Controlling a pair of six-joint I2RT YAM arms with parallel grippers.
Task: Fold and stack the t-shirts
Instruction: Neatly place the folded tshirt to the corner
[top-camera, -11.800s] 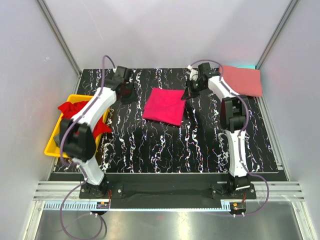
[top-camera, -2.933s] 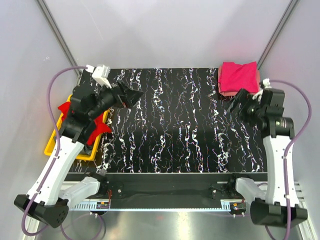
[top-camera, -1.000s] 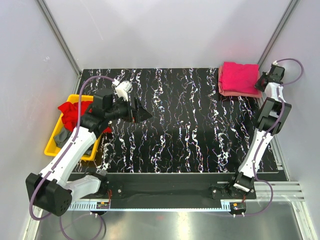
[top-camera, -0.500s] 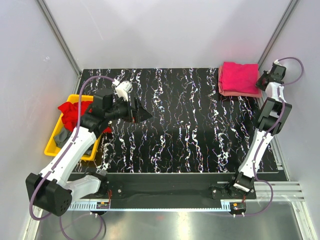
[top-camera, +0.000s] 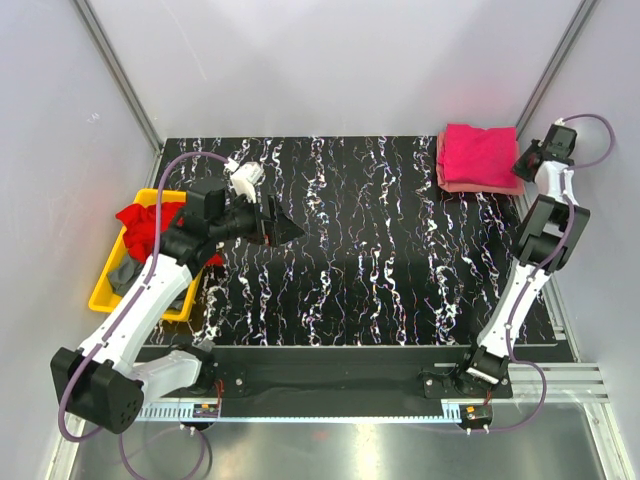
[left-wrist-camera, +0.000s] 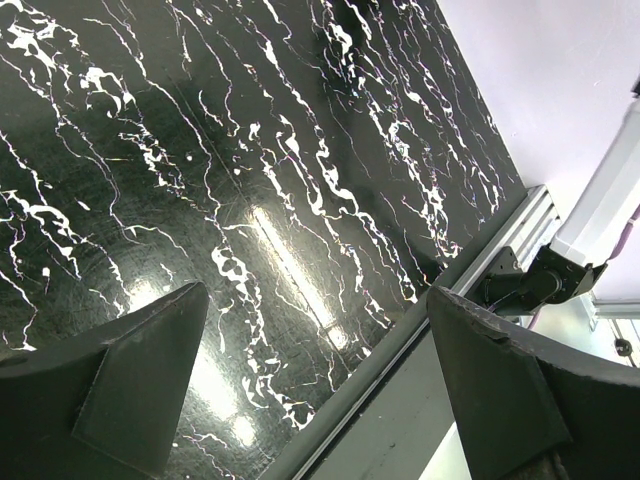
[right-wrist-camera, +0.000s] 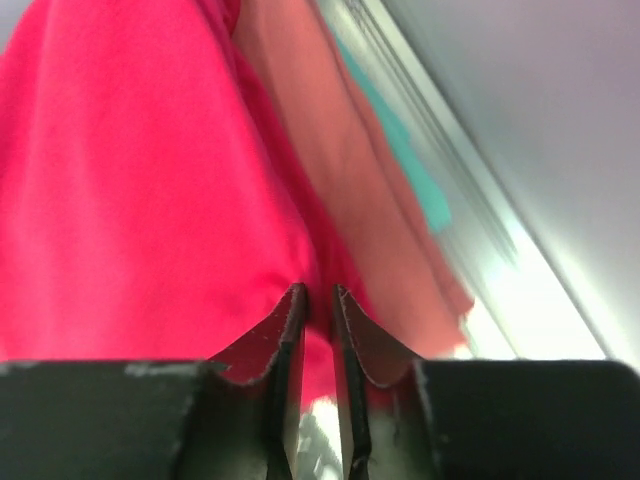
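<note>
Showing only a slit between the jaws of the right pincer (right-wrist-camera: 318, 295), no cloth seen caught there; hovering just beside the folded magenta t-shirt (right-wrist-camera: 130, 170), itself lying on the salmon t-shirt (right-wrist-camera: 370, 200) in the worktop's (top-camera: 380, 260) far right corner. Seemingly finishing the stacking step. Gaping the left pincer (left-wrist-camera: 320, 380) wide, gripping nothing. Likely calling next for reaching into the yellow bin (top-camera: 100, 295) for the red t-shirt (top-camera: 140, 225) or grey t-shirt (top-camera: 122, 275)
</note>
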